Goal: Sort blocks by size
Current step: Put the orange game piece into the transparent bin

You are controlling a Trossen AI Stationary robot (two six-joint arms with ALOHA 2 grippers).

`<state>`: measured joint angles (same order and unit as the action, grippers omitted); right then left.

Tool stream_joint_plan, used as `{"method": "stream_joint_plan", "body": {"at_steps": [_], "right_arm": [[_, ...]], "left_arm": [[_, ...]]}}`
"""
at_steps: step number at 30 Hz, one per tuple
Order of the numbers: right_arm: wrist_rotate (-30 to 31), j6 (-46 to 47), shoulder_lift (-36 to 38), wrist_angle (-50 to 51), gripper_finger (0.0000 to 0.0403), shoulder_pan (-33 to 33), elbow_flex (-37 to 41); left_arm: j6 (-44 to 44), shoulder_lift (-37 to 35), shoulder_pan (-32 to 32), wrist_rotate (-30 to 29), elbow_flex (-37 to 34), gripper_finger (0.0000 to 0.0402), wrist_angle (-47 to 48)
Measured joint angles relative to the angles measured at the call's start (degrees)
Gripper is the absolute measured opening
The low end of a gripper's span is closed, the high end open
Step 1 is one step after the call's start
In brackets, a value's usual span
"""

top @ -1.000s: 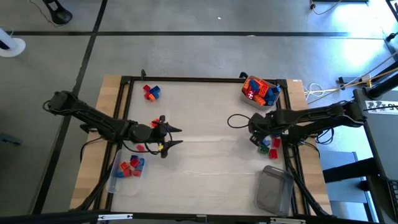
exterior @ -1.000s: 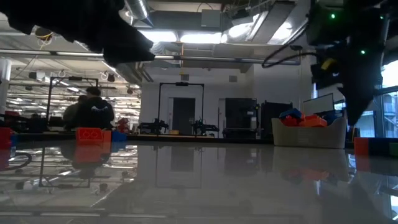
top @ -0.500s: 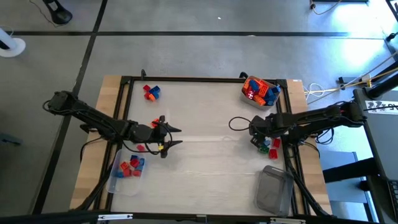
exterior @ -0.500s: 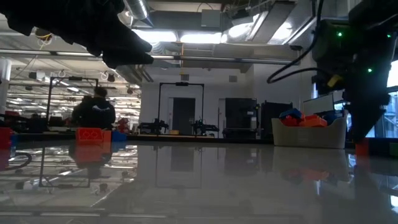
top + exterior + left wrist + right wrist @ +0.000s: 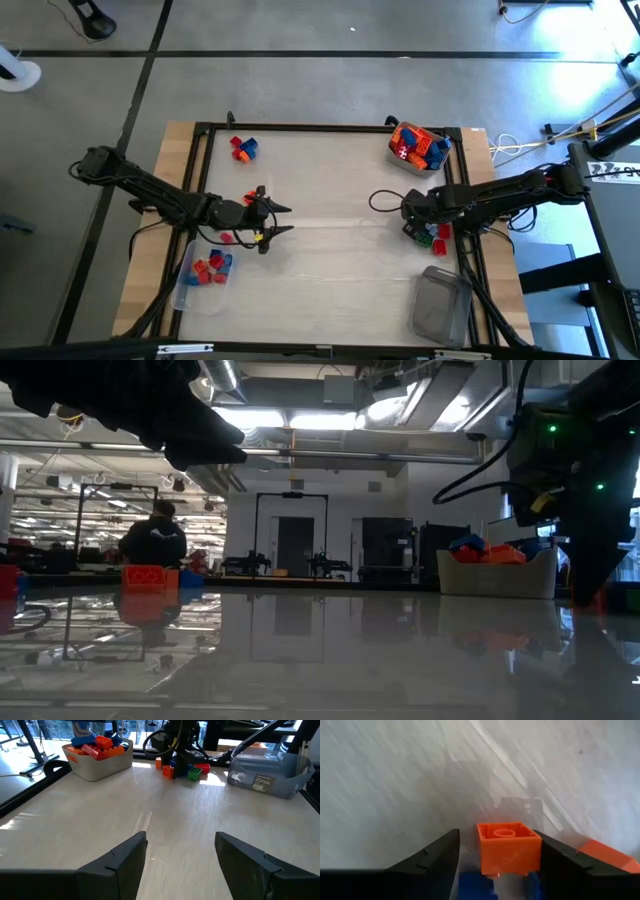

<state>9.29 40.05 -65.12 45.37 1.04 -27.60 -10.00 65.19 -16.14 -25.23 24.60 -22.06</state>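
My right gripper (image 5: 412, 216) is open, low over a small pile of red, green, blue and orange blocks (image 5: 432, 234) by the table's right edge. In the right wrist view its fingers stand on either side of an orange block (image 5: 509, 846), which sits on a blue block (image 5: 510, 887); another orange block (image 5: 610, 857) lies beside them. My left gripper (image 5: 280, 218) is open and empty left of the table's middle, above the bare tabletop (image 5: 180, 865). The pile also shows in the left wrist view (image 5: 180, 769). My right gripper has the orange block between its fingers, which come from above. A gap shows between one finger (image 5: 437, 862) and the block. The other finger (image 5: 570, 862) stands right at the block's side (image 5: 538, 851); whether it touches, I cannot tell.
A pale tub full of blocks (image 5: 418, 146) stands at the far right. A clear tub (image 5: 442, 305) stands at the near right and a clear tub with several blocks (image 5: 205, 270) at the near left. Loose blocks lie at the far left (image 5: 243, 148) and by the left gripper (image 5: 258, 192).
My right gripper has gone down and a little toward the table's right edge, onto the small pile of blocks. My left arm has kept still.
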Motion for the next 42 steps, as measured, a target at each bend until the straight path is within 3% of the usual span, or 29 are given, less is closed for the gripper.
{"method": "stream_joint_plan", "body": {"at_steps": [6,14,25,35,42], "right_arm": [[0.16,-1.31,0.00,-1.39,0.0227,0.00,0.21],[-1.03,-1.34,0.02,-0.47,0.0138,0.02,0.12],[-1.37,-4.79,0.00,-5.63,0.0147,0.11,-3.70],[-2.74,-15.08,-0.43,-32.97,0.0146,0.11,-6.00],[-8.29,-16.47,-3.56,-49.68,0.0140,0.11,-6.02]], "left_arm": [[0.13,0.00,0.00,0.00,0.00,0.0224,0.00],[0.15,0.00,0.00,-0.02,0.00,0.0224,0.01],[0.00,0.00,0.00,-0.02,0.00,0.0224,0.02],[0.03,0.00,-0.04,-0.02,0.00,0.0224,0.07],[6.24,2.57,-0.04,-0.12,0.07,0.0224,-5.93]]}}
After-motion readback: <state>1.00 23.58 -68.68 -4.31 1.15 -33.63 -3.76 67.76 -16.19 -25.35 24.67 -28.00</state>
